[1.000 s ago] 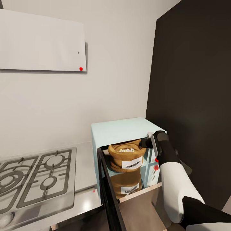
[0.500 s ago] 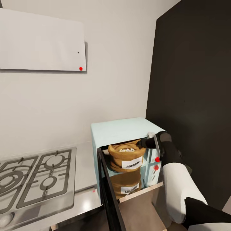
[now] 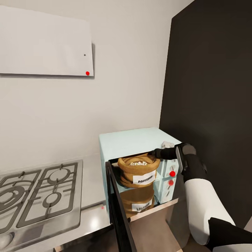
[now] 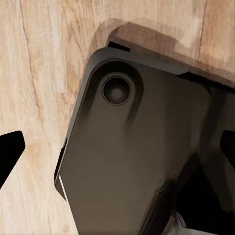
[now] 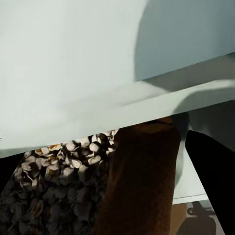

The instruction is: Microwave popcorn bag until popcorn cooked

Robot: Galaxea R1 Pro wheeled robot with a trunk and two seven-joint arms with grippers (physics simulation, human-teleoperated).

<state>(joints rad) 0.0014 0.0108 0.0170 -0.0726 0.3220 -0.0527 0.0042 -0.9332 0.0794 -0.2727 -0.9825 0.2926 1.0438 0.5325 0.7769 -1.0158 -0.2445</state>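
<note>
Jaws by popcorn bag (image 3: 138, 171) rim, microwave (image 3: 134, 143) open

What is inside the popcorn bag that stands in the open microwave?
The popcorn bag in the microwave holds whitish popcorn at its open top. The cloth wall hides whatever lies deeper.

- Right arm (image 3: 203, 196): white rounded forearm shell, black wrist section w/ grey band, black elbow joint.
- Right gripper (image 3: 154, 153): slim black fingers.
- Left wrist view: dark grey angular body panel (image 4: 132, 166) w/ round recessed socket; black fingertip (image 4: 10, 152) seen at edge.
</note>
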